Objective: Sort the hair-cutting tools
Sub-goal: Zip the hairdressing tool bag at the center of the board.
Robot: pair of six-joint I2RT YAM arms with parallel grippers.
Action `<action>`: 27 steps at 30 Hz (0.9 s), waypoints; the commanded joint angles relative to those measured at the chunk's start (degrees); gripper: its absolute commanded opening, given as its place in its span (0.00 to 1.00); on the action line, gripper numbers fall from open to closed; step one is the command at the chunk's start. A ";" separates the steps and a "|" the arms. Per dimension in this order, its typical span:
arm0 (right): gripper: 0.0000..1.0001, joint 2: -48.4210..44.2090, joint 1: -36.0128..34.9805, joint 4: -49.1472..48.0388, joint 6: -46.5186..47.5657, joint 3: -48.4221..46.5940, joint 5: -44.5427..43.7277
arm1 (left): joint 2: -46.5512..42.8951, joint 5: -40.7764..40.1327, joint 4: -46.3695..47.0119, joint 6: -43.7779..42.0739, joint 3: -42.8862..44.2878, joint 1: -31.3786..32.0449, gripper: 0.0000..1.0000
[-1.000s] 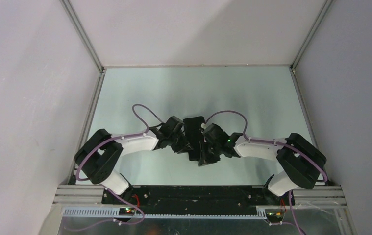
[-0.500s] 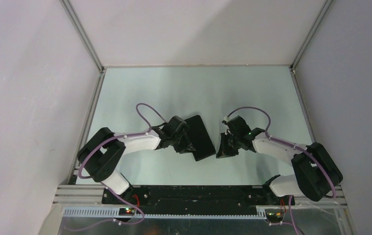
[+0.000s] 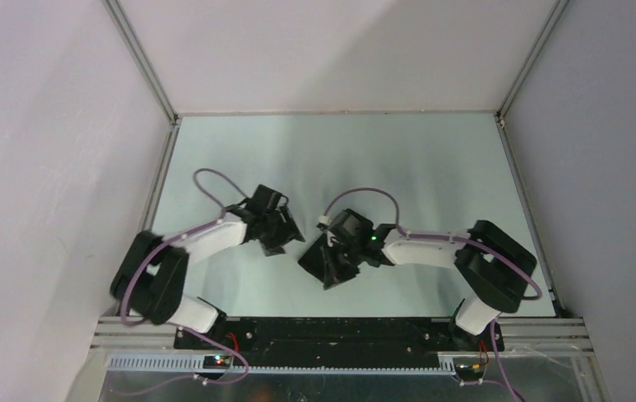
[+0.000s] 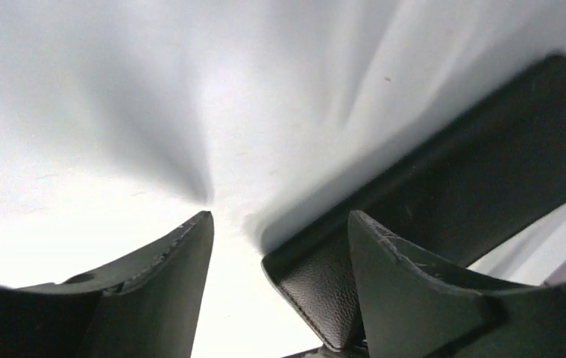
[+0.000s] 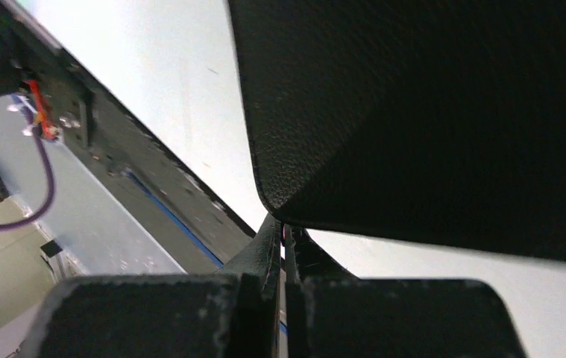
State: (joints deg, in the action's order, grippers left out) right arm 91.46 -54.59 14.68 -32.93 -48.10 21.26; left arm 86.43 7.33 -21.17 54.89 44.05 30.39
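I can read no text, label, brand or number anywhere. The black grained fabric case (image 4: 481, 171) carries no legible mark, nor does the pale table surface (image 4: 115, 112), nor the dark scuffed fingers (image 4: 414, 283) of my left gripper (image 4: 280, 218).

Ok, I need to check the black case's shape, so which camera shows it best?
Left wrist: the black case shows its long edge and rounded corners. Top external shows it small and partly covered. Right wrist shows only one corner, very close.
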 commanded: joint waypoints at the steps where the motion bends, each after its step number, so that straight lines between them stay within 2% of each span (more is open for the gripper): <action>1: 0.00 5.44 -4.72 -5.74 -3.98 -8.51 -0.20 | -15.14 -9.00 -5.61 0.10 -4.58 -4.12 0.75; 2: 0.00 6.90 -4.95 -6.33 -4.62 -9.78 -0.84 | -16.86 -9.79 -6.53 0.68 -5.99 -4.31 0.81; 4: 0.00 7.98 -5.38 -8.00 -5.59 -10.27 -2.21 | -22.87 -10.21 -6.24 3.08 -8.54 -4.37 0.84; 7: 0.00 8.36 -5.42 -9.52 -6.04 -10.41 -4.07 | -26.02 -4.69 -0.74 6.69 -13.07 -4.31 0.85; 10: 0.00 8.65 -5.47 -9.52 -6.34 -10.39 -4.81 | -26.55 1.43 5.31 12.32 -18.32 -2.68 0.80; 16: 0.00 9.64 -5.48 -9.31 -6.83 -10.42 -5.30 | -24.16 1.98 10.65 16.87 -20.01 2.53 0.67; 20: 0.00 9.81 -5.56 -9.36 -6.84 -10.38 -5.42 | -22.37 1.86 12.43 18.72 -21.47 3.22 0.54; 24: 0.00 9.12 -5.64 -7.23 -6.32 -10.38 -5.81 | -21.30 1.47 13.23 20.28 -23.01 3.75 0.31; 26: 0.00 8.49 -5.70 -4.49 -5.51 -10.34 -6.60 | -20.77 1.12 13.04 20.37 -23.27 3.74 0.15; 27: 0.00 8.17 -5.68 -3.47 -4.85 -10.15 -6.85 | -20.40 0.82 12.88 20.24 -23.24 3.72 0.11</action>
State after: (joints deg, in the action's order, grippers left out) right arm 100.84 -60.20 8.84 -39.03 -56.58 16.86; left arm 64.77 8.95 -9.34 73.93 21.54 33.54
